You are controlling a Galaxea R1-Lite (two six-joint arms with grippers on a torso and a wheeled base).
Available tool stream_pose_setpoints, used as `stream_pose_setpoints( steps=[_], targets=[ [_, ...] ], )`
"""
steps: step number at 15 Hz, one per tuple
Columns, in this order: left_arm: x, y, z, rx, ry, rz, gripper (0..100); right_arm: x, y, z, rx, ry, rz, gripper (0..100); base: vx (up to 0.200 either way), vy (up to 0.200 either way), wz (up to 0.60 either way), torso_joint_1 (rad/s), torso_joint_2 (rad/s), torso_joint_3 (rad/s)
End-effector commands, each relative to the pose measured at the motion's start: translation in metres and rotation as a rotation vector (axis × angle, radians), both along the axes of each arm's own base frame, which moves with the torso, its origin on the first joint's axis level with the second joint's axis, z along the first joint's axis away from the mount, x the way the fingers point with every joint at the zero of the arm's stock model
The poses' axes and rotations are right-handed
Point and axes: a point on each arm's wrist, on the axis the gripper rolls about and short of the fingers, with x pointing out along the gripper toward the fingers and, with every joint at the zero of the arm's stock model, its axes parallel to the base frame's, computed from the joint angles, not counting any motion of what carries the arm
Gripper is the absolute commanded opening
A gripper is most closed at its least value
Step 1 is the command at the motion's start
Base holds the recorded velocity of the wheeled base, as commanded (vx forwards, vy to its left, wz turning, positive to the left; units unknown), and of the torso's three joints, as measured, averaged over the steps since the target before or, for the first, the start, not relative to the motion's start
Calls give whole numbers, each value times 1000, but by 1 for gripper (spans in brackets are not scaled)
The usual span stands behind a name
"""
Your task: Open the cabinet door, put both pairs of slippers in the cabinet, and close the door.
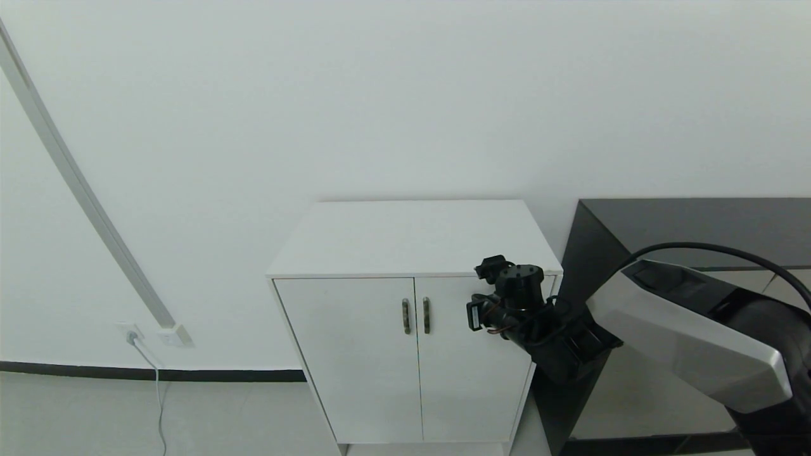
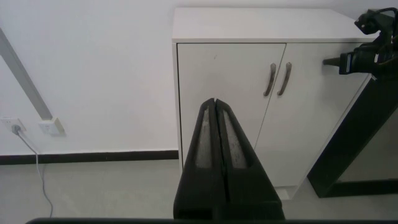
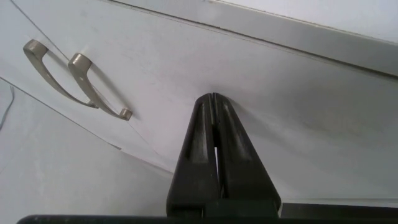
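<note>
The white cabinet [image 1: 412, 237] stands against the wall with both doors shut. Two metal handles [image 1: 416, 315] sit side by side at the middle seam. My right gripper [image 1: 471, 315] is in front of the upper part of the right door [image 1: 469, 380], to the right of the handles. In the right wrist view this gripper [image 3: 213, 96] is shut and empty, its tips close to the door panel, with the handles [image 3: 81, 81] off to one side. My left gripper [image 2: 214, 101] is shut and empty too. It is held back from the cabinet [image 2: 249, 25], pointing at the left door [image 2: 224, 74].
A dark low unit [image 1: 671, 221] stands against the cabinet's right side. On the wall to the left are a slanted white conduit [image 1: 76, 183] and a socket with a hanging cable [image 1: 133, 334]. Bare floor [image 1: 222, 411] lies left of the cabinet.
</note>
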Motion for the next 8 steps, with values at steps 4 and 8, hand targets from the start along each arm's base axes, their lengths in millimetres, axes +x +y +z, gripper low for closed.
stream_pose_setpoints(
  steps=[4, 8],
  targets=[
    [0, 0, 0, 0, 2, 0, 0, -2, -1, 1, 1, 0, 0, 0, 0, 0, 0, 0, 0, 0],
    [0, 0, 0, 0, 2, -1, 0, -24, -14, 26, 13, -18, -2, 0, 0, 0, 0, 0, 0, 0]
  ],
)
